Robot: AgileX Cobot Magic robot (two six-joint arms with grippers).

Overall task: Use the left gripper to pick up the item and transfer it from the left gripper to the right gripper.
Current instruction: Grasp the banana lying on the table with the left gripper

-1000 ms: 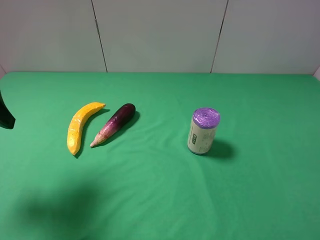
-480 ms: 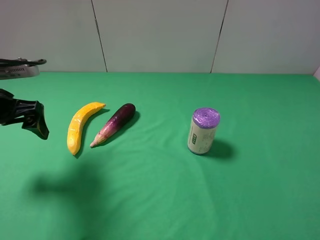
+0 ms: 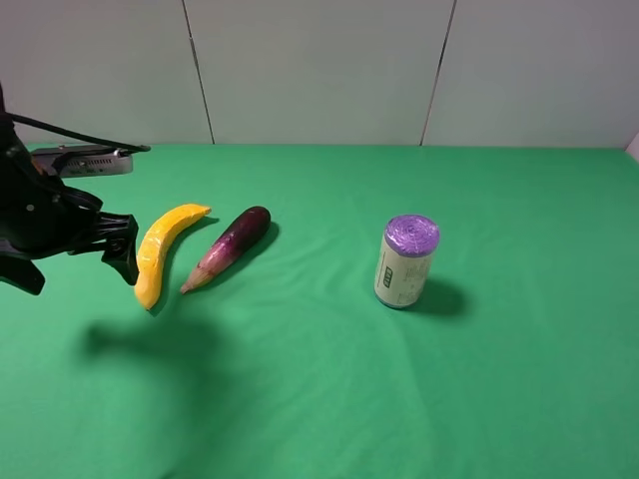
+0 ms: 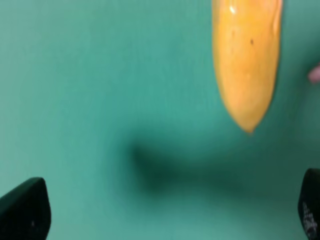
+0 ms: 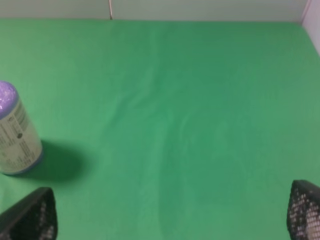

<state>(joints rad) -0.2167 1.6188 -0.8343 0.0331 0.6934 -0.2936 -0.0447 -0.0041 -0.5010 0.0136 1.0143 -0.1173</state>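
The item, a curved yellow banana [image 3: 160, 249], lies on the green cloth at the left, one tapered end nearest me. My left gripper [image 3: 80, 276] hovers just left of it, jaws wide open and empty; its right finger [image 3: 127, 261] is close beside the banana's lower half. In the left wrist view the banana's tip [image 4: 247, 55] lies ahead of the left gripper [image 4: 167, 212], off toward one finger, with bare cloth between the fingertips. The right gripper [image 5: 167, 215] shows only in its own wrist view, open over bare cloth and holding nothing.
A purple eggplant [image 3: 228, 247] lies just right of the banana, its pale tip [image 4: 315, 74] at the edge of the left wrist view. A purple-topped can [image 3: 406, 261] stands mid-table, also seen by the right wrist as the can [image 5: 15, 132]. A grey wall backs the table.
My left arm has come in from the left edge and moved right, up to the banana's side. Its jaws stayed open. The banana, eggplant and can have not moved.
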